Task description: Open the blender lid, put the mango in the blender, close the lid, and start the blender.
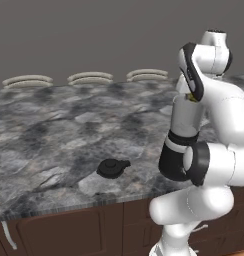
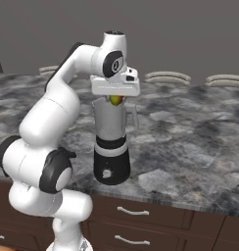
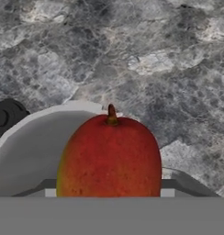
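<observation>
We see the mango (image 3: 109,158), red with orange-yellow sides and a short stem, at the bottom centre of the hand view, gripped by the gripper (image 2: 115,100) above the open blender (image 2: 112,142). The fingertips are hidden. The blender lid (image 1: 112,168) lies lower centre on the counter (image 1: 49,135).

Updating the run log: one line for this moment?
stage: mango in gripper over open blender | blender lid: on counter | next: release

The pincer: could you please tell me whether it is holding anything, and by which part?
The pincer holds the mango over the open blender jar, gripped across its sides; the exact contact points are hidden.
</observation>
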